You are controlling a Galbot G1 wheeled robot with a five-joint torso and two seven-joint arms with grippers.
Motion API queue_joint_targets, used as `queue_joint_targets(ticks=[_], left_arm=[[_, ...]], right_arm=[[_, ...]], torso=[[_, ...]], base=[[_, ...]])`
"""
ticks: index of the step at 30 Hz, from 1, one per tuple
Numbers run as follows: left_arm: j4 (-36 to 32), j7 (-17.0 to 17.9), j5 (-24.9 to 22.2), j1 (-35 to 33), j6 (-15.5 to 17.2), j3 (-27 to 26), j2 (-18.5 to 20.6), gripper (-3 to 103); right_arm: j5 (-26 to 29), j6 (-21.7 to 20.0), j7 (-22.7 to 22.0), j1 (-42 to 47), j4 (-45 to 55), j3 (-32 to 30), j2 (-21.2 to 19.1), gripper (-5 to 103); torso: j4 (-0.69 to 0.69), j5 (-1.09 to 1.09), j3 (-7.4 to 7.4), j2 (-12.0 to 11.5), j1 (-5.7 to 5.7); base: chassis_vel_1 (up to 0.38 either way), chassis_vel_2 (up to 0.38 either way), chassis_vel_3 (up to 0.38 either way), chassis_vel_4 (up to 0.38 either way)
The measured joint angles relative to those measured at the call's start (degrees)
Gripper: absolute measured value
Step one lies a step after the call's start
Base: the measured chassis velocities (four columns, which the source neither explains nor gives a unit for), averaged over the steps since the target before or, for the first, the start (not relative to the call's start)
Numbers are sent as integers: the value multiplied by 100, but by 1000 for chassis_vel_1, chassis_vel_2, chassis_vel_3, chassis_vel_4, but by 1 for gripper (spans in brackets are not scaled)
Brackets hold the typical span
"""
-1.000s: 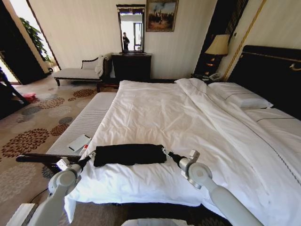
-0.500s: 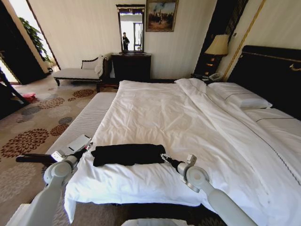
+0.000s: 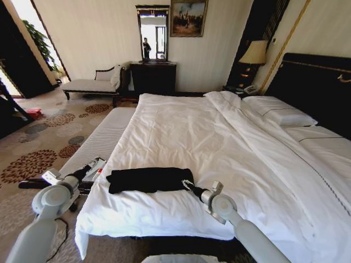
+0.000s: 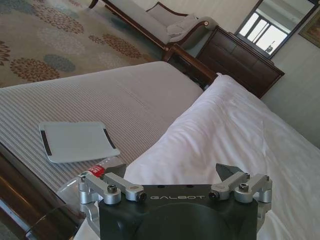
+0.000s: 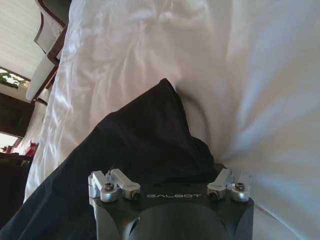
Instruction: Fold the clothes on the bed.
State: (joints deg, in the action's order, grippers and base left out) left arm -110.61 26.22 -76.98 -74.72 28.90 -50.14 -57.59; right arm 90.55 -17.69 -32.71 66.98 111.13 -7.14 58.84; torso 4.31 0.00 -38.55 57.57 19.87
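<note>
The black T-shirt (image 3: 149,179) is found folded into a narrow band near the foot of the bed (image 3: 230,142), on the white duvet (image 3: 181,131). The right gripper (image 3: 186,185) is placed at the band's right end, jaws spread, apparently not pinching the cloth. The left gripper (image 3: 85,171) is held off the bed's left edge, over the striped bench (image 3: 96,143), jaws spread and empty. A clear plastic bottle is noted on the bench.
</note>
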Motion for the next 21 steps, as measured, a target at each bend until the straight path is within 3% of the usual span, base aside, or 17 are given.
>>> queue_joint_targets(ticks=[2, 8, 11, 15, 21], left_arm=[[6, 5, 16, 3, -2, 0, -6, 100], [58, 36, 62, 56, -21, -33, 1, 100], [87, 48, 94, 54, -27, -39, -5, 100], [141, 90, 130, 84, -29, -20, -6, 100], [205, 117, -19, 252, -29, -59, 168, 100]], right_arm=[[12, 11, 10, -1, 22, -5, 10, 80], [17, 37, 44, 61, 96, -20, 71, 52], [3, 45, 77, 88, 98, -25, 97, 47], [-14, 80, 103, 70, 98, -24, 122, 25], [17, 137, 125, -58, 88, -65, -55, 10]], torso=[[0, 0, 0, 0, 0], [1, 0, 0, 0, 0], [1, 0, 0, 0, 0], [0, 0, 0, 0, 0], [1, 0, 0, 0, 0]], base=[[0, 0, 0, 0], [0, 0, 0, 0], [0, 0, 0, 0], [0, 0, 0, 0], [0, 0, 0, 0]])
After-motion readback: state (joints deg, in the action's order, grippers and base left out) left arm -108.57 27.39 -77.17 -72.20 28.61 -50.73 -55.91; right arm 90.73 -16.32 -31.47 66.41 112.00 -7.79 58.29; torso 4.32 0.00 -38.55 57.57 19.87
